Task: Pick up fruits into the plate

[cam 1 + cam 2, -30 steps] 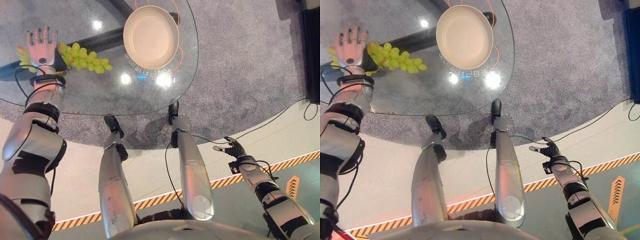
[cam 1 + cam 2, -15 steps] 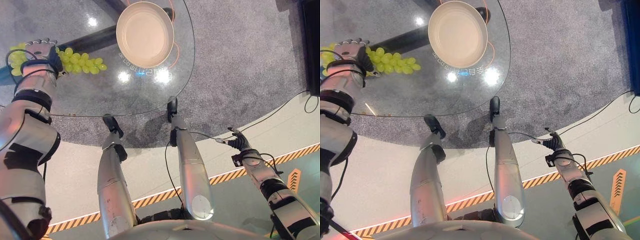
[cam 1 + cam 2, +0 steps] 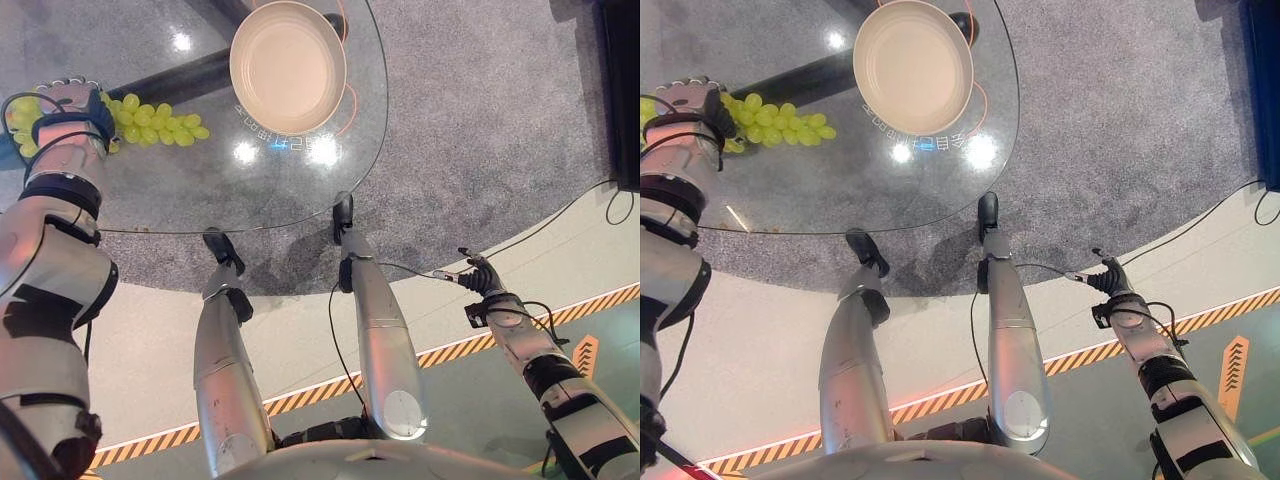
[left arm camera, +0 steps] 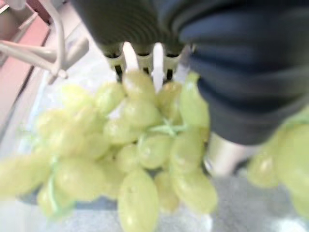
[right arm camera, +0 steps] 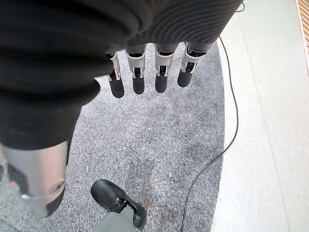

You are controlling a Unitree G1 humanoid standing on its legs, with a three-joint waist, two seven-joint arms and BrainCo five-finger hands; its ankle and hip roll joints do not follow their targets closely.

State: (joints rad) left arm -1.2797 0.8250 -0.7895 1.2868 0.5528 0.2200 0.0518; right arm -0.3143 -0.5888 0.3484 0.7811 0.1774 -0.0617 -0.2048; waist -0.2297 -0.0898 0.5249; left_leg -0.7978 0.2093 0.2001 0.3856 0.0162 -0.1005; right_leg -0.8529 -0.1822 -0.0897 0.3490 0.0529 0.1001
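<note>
A bunch of green grapes (image 3: 155,118) lies on the round glass table (image 3: 200,190), at its left side. My left hand (image 3: 62,103) sits over the left end of the bunch with its fingers starting to close over it. Up close, the grapes (image 4: 145,145) lie against the fingers (image 4: 144,60), whose tips are hidden behind the fruit. The empty cream plate (image 3: 288,65) stands at the back of the table, to the right of the grapes. My right hand (image 3: 478,282) hangs low at my right side, off the table, its fingers (image 5: 137,77) straight and holding nothing.
The table's dark base (image 3: 190,78) shows through the glass behind the grapes. Grey carpet (image 3: 480,110) lies around the table, with a black cabinet (image 3: 625,90) at the far right. A yellow-black striped line (image 3: 590,315) crosses the pale floor nearby.
My left hand, flat and spread a second ago, has tilted and begun to close its fingers over the grapes' left end. The camera has shifted slightly; the right hand hardly moved.
</note>
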